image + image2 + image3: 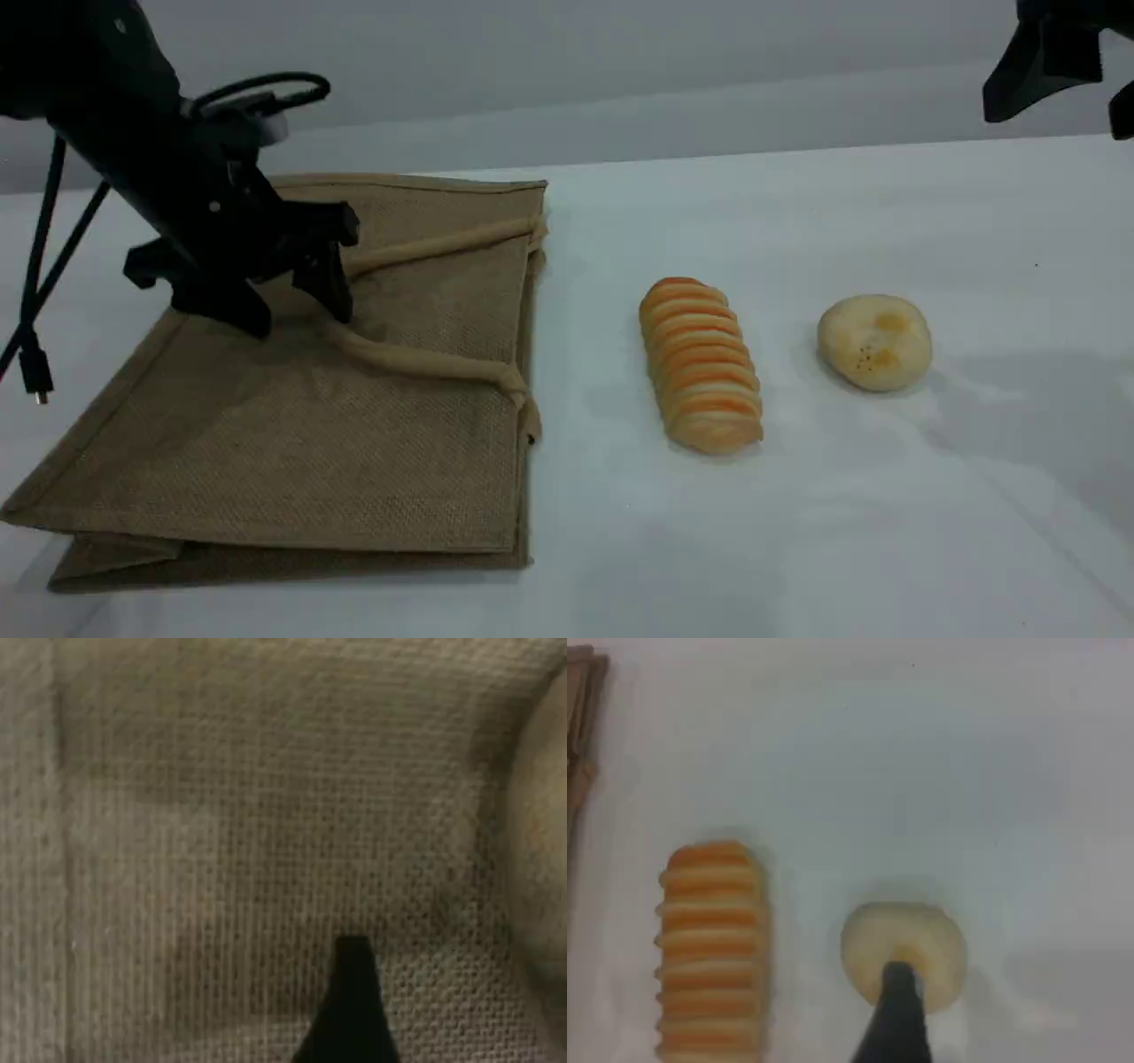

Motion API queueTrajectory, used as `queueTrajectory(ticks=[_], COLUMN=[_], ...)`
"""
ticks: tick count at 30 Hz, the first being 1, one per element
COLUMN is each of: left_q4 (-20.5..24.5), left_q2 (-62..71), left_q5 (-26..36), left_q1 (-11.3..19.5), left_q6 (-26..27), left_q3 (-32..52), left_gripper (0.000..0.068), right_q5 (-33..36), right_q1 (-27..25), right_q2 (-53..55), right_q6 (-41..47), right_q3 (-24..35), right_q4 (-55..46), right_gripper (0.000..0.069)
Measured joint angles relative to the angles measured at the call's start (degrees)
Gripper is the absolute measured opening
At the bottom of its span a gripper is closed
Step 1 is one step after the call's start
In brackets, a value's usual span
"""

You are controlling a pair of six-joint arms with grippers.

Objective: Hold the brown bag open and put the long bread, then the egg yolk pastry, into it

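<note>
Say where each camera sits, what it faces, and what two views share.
Scene view: fixed, slanting down across the table; both arms show at top.
Left wrist view: on left end effector, close over brown bag; fingertip shows.
Right wrist view: above egg yolk pastry; fingertip shows.
Shared: long bread, in scene and right wrist views.

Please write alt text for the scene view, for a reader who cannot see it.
A brown bag lies flat on the left of a white table, the left gripper low over it, jaws apart, by its rope handle. The long bread and the egg yolk pastry lie to its right; the right gripper hangs open above.
</note>
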Motion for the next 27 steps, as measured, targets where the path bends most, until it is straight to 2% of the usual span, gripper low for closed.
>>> queueTrajectory(ticks=[3,6,9,14,15,27], left_q4=[0.0,0.0,-0.2,-0.2,-0.1,0.0], left_q2=[0.4,0.4,0.4,0.4,0.4,-0.8], left_q5=[0.1,0.5,0.7,0.4,0.3,0.5], left_q1=[0.0,0.0,0.0,0.0,0.0,0.0], left_q6=[-0.3,-1.1,-1.5,-4.1,-4.4,-2.9], left_q3=[0.0,0.0,0.1,0.1,0.1,0.1], left_gripper=[0.0513,0.0466,0.0371,0.0111,0.0084,0.0083], right_q5=[0.2,0.3,0.3,0.3,0.3,0.7], right_q1=[0.0,0.0,0.0,0.0,0.0,0.0], right_q2=[0.0,0.0,0.0,0.0,0.0,0.0], right_q6=[0.0,0.0,0.0,0.0,0.0,0.0], right_q3=[0.0,0.0,0.0,0.0,0.0,0.1], right_q4=[0.0,0.0,0.0,0.4,0.6,0.8], right_gripper=[0.0552,0.0552,0.0552,0.0552,0.0552,0.0552])
